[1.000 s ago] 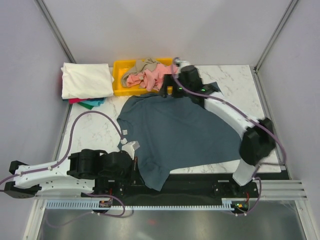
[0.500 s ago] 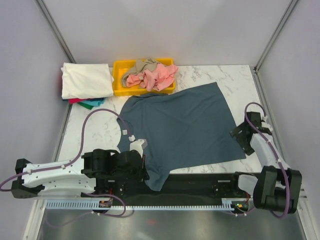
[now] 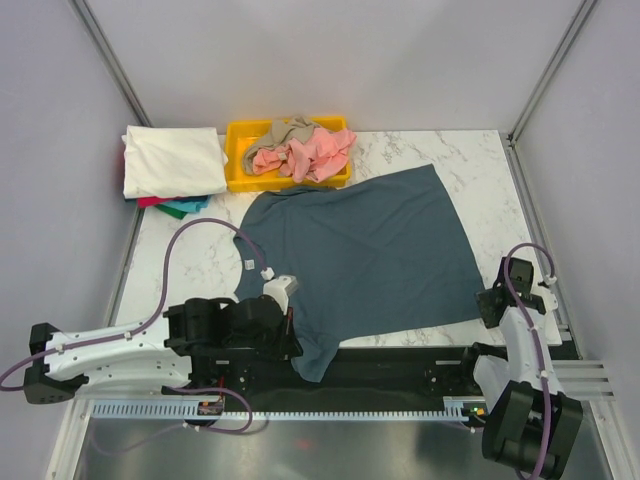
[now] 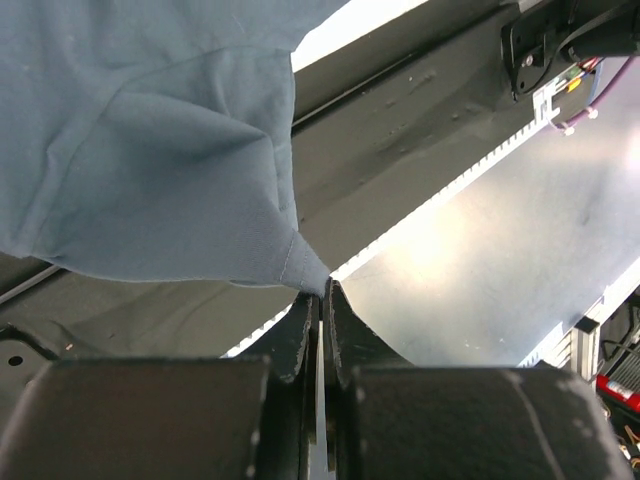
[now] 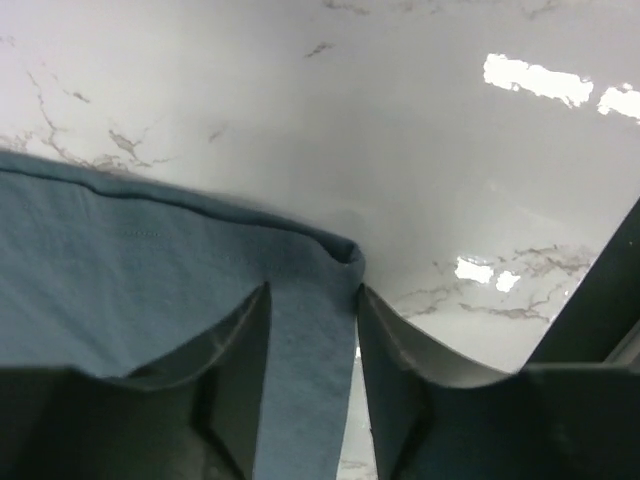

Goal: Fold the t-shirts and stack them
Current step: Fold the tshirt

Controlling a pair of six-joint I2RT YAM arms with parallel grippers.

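The dark slate-blue t-shirt (image 3: pixel 370 255) is spread flat across the middle of the surface (image 3: pixel 195 262), presumably so that it can be folded. At lower left, a corner of its fabric is pinched in the fully closed left end effector (image 4: pixel 320 295), judged to keep that side taut. At lower right, the right end effector (image 5: pixel 312 300) is held apart astride the hem corner, not yet clamped. A folded cream-white t-shirt (image 3: pixel 172 160) tops the stack at upper left.

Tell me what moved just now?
The right tool swung back from the yellow bin to the near right corner of the slate-blue shirt, now open astride its hem. The left tool kept its pinch on the shirt, edging right. Bin and folded stack stayed.
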